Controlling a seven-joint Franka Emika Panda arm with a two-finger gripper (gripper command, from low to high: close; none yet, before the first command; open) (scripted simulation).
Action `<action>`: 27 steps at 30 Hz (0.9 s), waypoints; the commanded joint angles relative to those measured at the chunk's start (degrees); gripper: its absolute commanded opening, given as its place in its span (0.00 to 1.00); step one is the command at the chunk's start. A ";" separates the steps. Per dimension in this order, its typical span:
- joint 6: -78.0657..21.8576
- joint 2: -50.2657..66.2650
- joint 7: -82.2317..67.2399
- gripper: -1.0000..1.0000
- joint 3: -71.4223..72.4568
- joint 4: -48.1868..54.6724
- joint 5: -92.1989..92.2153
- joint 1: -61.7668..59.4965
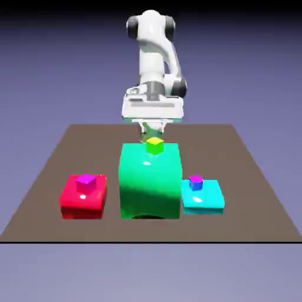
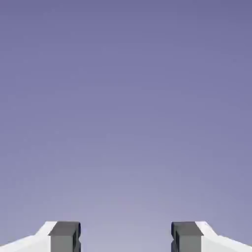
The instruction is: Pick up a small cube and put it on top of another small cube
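Three coloured blocks sit on the surface (image 1: 248, 177) in the exterior view: a red block (image 1: 82, 202) on that view's left, a tall green block (image 1: 150, 183) in the middle, a cyan block (image 1: 203, 198) on the right. Each carries a tiny cube — magenta cube (image 1: 86, 181) on red, yellow-topped lime-green cube (image 1: 155, 145) on green, purple-topped blue cube (image 1: 196, 183) on cyan. Claw (image 1: 151, 127) hangs high up, well back from the green block and clear of the lime-green cube.

Hand view: only the blue-violet backdrop, plus two grey fingertips (image 2: 64, 236) at the bottom edge — set wide apart, nothing between them. Claw is spread and empty.

Judgement: pick-up step not yet done. Next move calls for moving toward the magenta cube, pointing the claw down at it and straddling it before closing.
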 commanded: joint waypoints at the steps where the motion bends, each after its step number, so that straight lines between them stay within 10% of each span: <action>1: -0.36 1.21 -0.52 0.50 -0.09 1.01 2.50 -1.43; 27: -0.34 19.17 -50.89 0.50 -15.77 7.44 67.28 -6.92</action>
